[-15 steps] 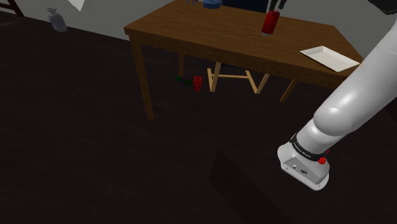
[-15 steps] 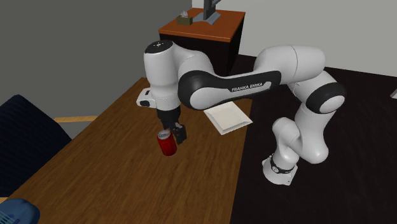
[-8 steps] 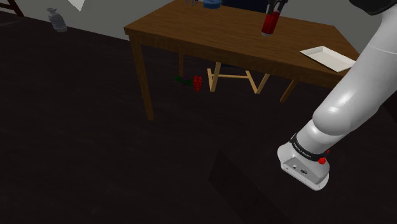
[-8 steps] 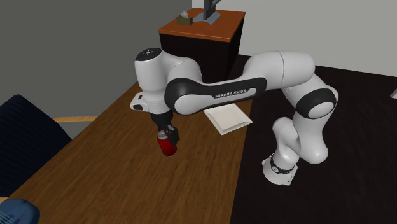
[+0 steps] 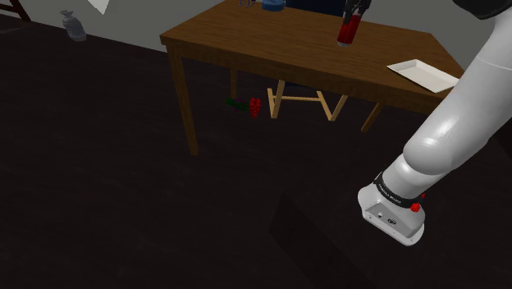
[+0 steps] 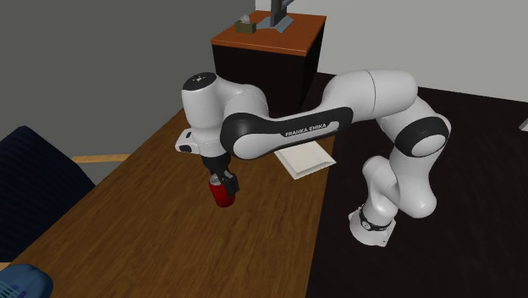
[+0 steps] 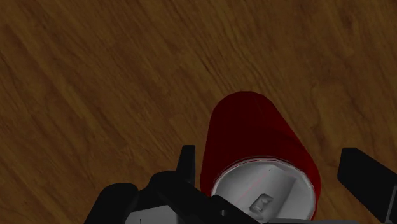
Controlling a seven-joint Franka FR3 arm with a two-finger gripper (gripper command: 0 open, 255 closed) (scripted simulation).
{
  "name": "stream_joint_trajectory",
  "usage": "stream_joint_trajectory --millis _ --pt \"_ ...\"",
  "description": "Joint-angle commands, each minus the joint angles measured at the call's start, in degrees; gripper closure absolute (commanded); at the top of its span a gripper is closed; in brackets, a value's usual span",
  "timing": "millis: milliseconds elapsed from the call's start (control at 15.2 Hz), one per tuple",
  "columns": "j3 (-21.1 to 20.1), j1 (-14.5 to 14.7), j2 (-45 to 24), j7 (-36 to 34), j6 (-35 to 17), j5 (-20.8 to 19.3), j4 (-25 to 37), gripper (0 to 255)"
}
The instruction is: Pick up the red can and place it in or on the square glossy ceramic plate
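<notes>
A red can [image 6: 222, 196] with a silver top stands upright on the wooden table [image 6: 161, 237]. My gripper [image 6: 225, 180] is lowered over its upper part and is open. In the wrist view the can [image 7: 257, 137] stands between the fingers [image 7: 187, 167] of the gripper [image 7: 270, 162], and neither finger touches it. In the shoulder view the can [image 5: 348, 32] is about halfway to the table's far side under the gripper [image 5: 354, 10]. The square white plate [image 6: 302, 158] lies flat near the table edge closest to the stand, and also appears as the plate [image 5: 424, 75] at the shoulder view's right.
A dark blue chair [image 6: 34, 182] stands by the table's far side. A blue bowl [image 5: 273, 4] sits at the table's back edge. Under the table are a wooden stool frame [image 5: 305, 100] and small red and green items [image 5: 250, 106]. A brown-topped cabinet [image 6: 269, 35] stands behind.
The arm has shifted a little toward the second exterior view's left and the open gripper has come lower around the can's top. The can has not moved.
</notes>
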State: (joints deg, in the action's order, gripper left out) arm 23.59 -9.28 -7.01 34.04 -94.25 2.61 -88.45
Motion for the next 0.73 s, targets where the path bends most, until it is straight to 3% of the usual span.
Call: stream_joint_trajectory --millis 0,66,132,660 --pt "0.0 0.0 -0.01 0.0 -0.01 0.0 0.0 0" --pt "0.0 0.0 0.0 0.0 0.0 0.0 0.0 0" --pt "0.0 0.0 0.0 0.0 0.0 0.0 0.0 255" --pt "0.0 0.0 0.0 0.0 -0.01 0.0 -0.01 255"
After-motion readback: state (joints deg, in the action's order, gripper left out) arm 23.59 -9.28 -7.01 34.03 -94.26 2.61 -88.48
